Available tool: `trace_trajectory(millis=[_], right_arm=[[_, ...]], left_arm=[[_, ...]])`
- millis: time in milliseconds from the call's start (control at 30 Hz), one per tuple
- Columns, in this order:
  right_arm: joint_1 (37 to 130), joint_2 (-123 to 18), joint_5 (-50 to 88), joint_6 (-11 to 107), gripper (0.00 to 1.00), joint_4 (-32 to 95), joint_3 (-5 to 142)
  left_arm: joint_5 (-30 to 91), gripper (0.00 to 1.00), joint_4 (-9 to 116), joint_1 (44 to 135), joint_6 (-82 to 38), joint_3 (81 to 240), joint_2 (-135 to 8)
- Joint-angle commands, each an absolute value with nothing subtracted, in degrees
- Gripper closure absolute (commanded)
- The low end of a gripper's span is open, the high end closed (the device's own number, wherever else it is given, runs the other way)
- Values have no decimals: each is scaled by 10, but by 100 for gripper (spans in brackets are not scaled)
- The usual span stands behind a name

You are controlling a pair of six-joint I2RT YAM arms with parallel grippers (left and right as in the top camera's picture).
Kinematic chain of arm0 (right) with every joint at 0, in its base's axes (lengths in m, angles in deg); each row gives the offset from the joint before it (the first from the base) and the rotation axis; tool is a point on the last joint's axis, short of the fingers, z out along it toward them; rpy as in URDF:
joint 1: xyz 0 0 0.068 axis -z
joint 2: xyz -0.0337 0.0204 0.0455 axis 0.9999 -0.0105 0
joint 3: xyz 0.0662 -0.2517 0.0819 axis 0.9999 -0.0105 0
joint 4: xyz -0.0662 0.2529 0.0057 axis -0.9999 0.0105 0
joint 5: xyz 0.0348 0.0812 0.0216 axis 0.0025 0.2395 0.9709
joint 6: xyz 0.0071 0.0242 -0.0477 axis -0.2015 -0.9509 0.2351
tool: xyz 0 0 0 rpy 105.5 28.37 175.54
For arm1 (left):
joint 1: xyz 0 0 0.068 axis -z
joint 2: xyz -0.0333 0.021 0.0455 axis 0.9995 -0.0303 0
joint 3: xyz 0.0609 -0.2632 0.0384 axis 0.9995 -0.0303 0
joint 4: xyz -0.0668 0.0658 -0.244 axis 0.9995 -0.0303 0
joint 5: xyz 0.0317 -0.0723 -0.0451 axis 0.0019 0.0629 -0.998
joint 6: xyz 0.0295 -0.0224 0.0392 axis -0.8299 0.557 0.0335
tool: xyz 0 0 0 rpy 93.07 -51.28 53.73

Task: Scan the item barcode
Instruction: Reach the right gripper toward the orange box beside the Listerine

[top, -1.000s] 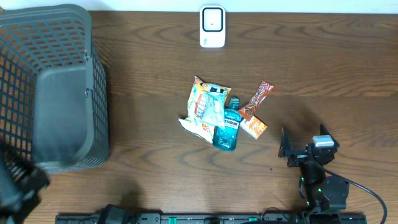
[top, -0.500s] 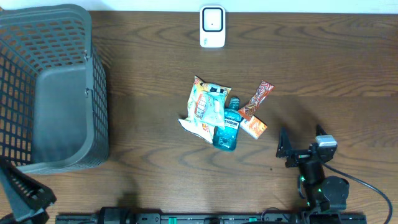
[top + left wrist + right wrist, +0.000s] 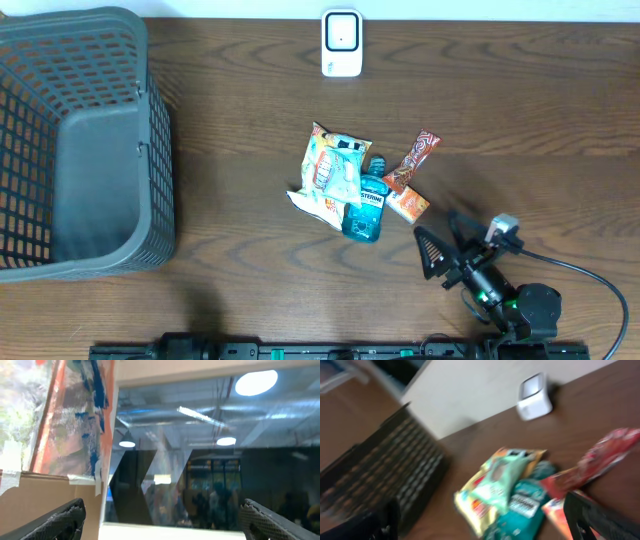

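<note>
Right hand [image 3: 445, 240] is seen open wide, nothing between the fingers, held low over the counter [image 3: 250, 100] at the near right. Just ahead of it, close but not touched, the pile of items is found: an orange box [image 3: 408, 204] nearest the hand, a teal mouthwash bottle [image 3: 366, 205] lying beside the box on its left, a pale snack bag [image 3: 333, 172] partly over the bottle and further left, and a red-brown wrapped bar [image 3: 415, 158] lying slantwise beyond the box. In the right wrist view the pile is blurred; no barcode can be made out. The white scanner [image 3: 342, 43] is stood well beyond the pile, at the counter's far edge. A grey mesh basket [image 3: 160, 150] is placed far off to the hand's left. Left hand [image 3: 165, 525] is also open wide and holds nothing; in its wrist view ceiling lights and dark glass are shown past its fingertips [image 3: 60, 517].
</note>
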State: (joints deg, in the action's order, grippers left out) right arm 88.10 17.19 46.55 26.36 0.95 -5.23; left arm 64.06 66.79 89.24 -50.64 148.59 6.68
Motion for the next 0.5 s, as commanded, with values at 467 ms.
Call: trace_trajectory(millis=[467], right_arm=[[882, 171, 590, 123, 1, 16, -53]], left_arm=[[629, 2, 721, 898, -468, 1485, 81]])
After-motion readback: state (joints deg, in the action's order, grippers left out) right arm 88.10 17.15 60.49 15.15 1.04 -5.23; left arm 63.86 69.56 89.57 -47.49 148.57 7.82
